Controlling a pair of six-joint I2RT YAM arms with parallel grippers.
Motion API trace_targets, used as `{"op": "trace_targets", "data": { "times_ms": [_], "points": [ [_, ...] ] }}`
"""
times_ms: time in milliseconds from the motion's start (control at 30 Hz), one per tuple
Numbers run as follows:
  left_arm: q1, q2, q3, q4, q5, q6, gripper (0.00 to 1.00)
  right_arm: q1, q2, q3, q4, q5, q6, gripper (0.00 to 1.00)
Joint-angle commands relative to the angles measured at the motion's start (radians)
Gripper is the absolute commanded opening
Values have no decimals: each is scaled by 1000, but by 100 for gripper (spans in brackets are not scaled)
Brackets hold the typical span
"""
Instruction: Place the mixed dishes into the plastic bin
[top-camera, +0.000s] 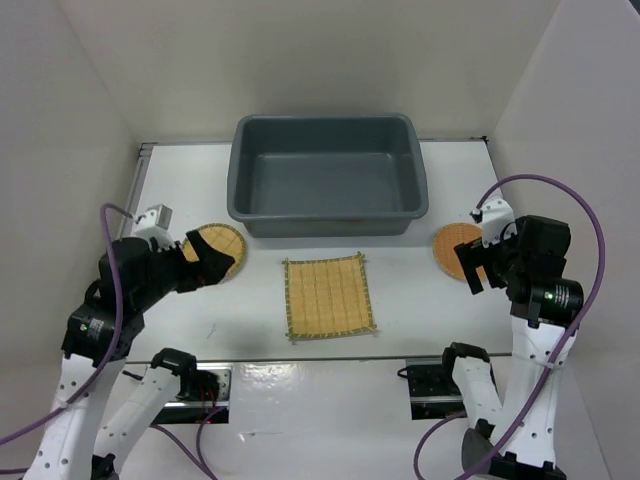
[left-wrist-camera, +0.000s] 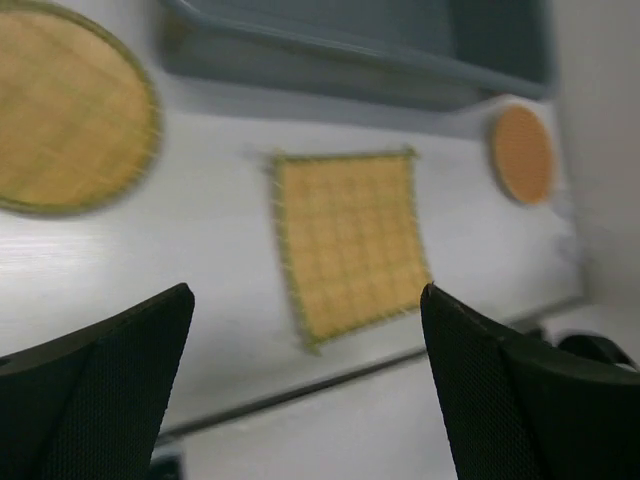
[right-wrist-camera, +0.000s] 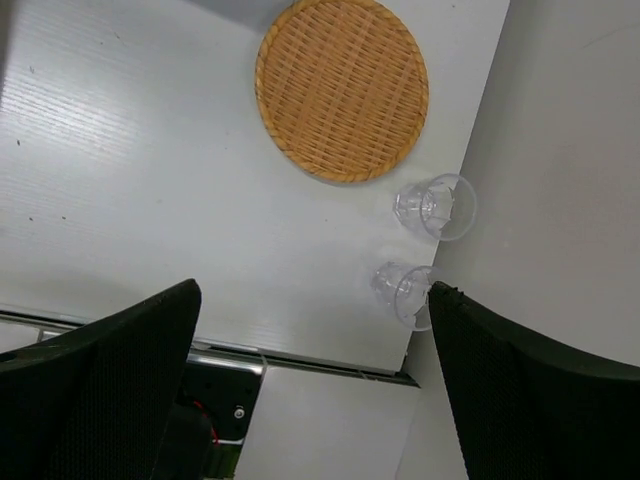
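The white surface (top-camera: 430, 300) carries everything. The plastic bin (top-camera: 330, 222) sits beyond both claws, roughly midway between them, and nothing is in it yet.

The square yellow mat (top-camera: 328, 297) lies flat between the two claws, nearer than the bin. The round yellow disc (top-camera: 226, 242) lies directly ahead of the left claw (left-wrist-camera: 305, 390) and is partly beneath it in the overhead view. That claw is spread wide and holds nothing. The orange-brown disc (right-wrist-camera: 342, 88) lies just ahead of the right claw (right-wrist-camera: 315, 390), which is also spread wide and bare. Two small clear cups (right-wrist-camera: 435, 207) stand on that claw's outer side, close to the disc but apart from it.

All three woven pieces look thin, light and fairly stiff, and the weave should keep them from slipping. The difficulty is likely to be how flat they lie, since nothing stands up to close on from above. The likeliest hold is at the rim, with one finger worked under the edge and the other on top. The mat's dark edging serves the same purpose.
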Motion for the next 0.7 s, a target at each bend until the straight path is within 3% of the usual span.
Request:
{"op": "trace_targets", "data": {
  "times_ms": [0, 33, 100, 233, 267, 333, 367, 467, 533, 600, 667],
  "points": [
    [-5, -64, -242, 352, 395, -270, 100, 6, 48, 11, 25, -42, 7, 99],
    [-16, -64, -303, 396, 446, -315, 100, 6, 61, 21, 25, -63, 19, 99],
    [-28, -64, -385, 396, 420, -296, 100, 6, 82, 67, 25, -169, 43, 99],
    [-37, 3, -411, 386, 406, -245, 100, 32, 82, 76, 69, -379, 62, 99],
    [-47, 32, -423, 395, 396, -260, 100, 44, 93, 43, 109, -379, 98, 92],
    [-68, 63, -424, 395, 368, -260, 100, 86, 128, 33, 154, -433, 125, 67],
    [-99, 80, -411, 377, 323, -241, 100, 107, 145, 33, 163, -442, 134, 46],
    [-177, 194, -393, 364, 232, -246, 100, 107, 217, -34, 223, -476, 143, 9],
    [-203, 271, -356, 364, 178, -256, 100, 120, 291, -73, 275, -505, 143, 6],
    [-240, 385, -327, 382, 156, -276, 100, 158, 363, -73, 275, -505, 143, 10],
    [-267, 472, -295, 407, 124, -302, 100, 269, 461, -73, 307, -434, 217, 7]
  ]
}}
